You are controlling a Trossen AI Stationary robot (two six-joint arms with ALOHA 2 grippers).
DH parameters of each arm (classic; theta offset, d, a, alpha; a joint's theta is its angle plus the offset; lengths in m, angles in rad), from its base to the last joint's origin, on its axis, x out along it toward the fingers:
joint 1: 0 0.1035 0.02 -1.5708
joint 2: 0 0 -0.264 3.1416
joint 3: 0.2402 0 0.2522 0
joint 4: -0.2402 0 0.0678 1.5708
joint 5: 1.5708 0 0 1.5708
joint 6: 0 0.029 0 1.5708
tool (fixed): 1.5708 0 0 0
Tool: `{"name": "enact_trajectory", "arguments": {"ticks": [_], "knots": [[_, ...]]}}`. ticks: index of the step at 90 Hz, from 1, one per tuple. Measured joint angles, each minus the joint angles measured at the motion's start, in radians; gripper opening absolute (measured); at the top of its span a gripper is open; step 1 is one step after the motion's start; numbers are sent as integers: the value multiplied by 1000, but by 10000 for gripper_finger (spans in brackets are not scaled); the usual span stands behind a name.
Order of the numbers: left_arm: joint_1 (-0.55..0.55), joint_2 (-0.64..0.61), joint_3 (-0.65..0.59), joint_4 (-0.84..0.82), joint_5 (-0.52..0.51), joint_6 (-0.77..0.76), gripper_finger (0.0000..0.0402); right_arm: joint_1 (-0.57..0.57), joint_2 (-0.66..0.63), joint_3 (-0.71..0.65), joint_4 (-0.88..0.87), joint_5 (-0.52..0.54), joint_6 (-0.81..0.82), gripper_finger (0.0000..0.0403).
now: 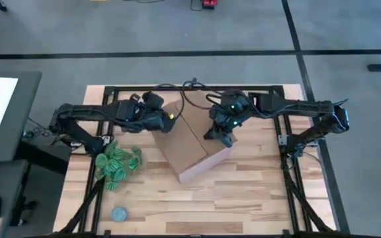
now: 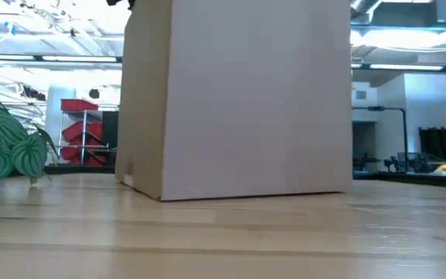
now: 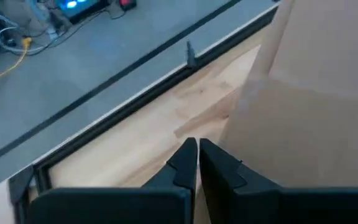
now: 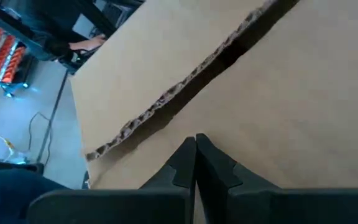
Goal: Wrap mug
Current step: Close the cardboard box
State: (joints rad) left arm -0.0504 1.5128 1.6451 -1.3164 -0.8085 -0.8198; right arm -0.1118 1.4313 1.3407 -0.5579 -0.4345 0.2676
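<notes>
A large cardboard box (image 1: 192, 140) stands on its base in the middle of the wooden table; it fills the low view as the box (image 2: 238, 101). The mug is hidden. My left gripper (image 1: 169, 123) is shut at the box's upper left edge; in its wrist view the gripper (image 3: 197, 147) sits beside a cardboard flap (image 3: 303, 130). My right gripper (image 1: 225, 136) is shut over the right part of the box top. In its wrist view the gripper (image 4: 196, 140) lies just short of the torn seam (image 4: 185, 87) between two flaps. My left gripper's shut fingers stand close beside the box's left flap edge (image 3: 241, 118); I cannot tell whether they touch it. My right gripper's shut fingertips lie against the box's top flap (image 4: 241, 143) near the seam, coming down at a slant from the table's right side. Whether they press on it cannot be told.
A green patterned bundle (image 1: 118, 164) lies left of the box, also showing as the bundle (image 2: 6, 147) in the low view. A flat grey-blue disc (image 1: 119, 213) lies near the front left corner. Bare table (image 1: 243, 198) spreads in front of the box.
</notes>
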Motion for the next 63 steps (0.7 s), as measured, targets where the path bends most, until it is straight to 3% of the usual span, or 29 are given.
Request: {"name": "enact_trajectory", "arguments": {"ticks": [32,63], "knots": [[1,34,0,112,22,105,0,-28,-7,-2,107,-109,-261,0],[0,46,1,287,30,263,0,-42,73,1,288,-127,-363,0]]}}
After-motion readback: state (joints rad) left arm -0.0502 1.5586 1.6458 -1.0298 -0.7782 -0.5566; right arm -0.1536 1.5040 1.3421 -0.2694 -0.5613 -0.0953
